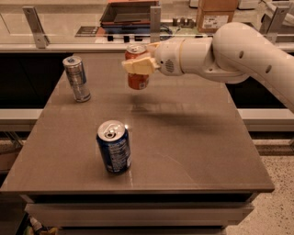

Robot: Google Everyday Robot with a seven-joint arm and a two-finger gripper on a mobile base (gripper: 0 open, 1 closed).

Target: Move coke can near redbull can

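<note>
The coke can [138, 81] is red-orange with a silver top. My gripper [139, 65] is shut on it and holds it upright in the air above the far middle of the brown table [193, 142]. The white arm reaches in from the right. The redbull can [76, 78], slim and silver-grey, stands upright at the far left of the table, well to the left of the held can.
A wider dark blue can [114, 147] with white print stands upright near the table's front left. Behind the table runs a counter [55, 39] with metal brackets, a dark tray [126, 13] and a cardboard box [216, 13].
</note>
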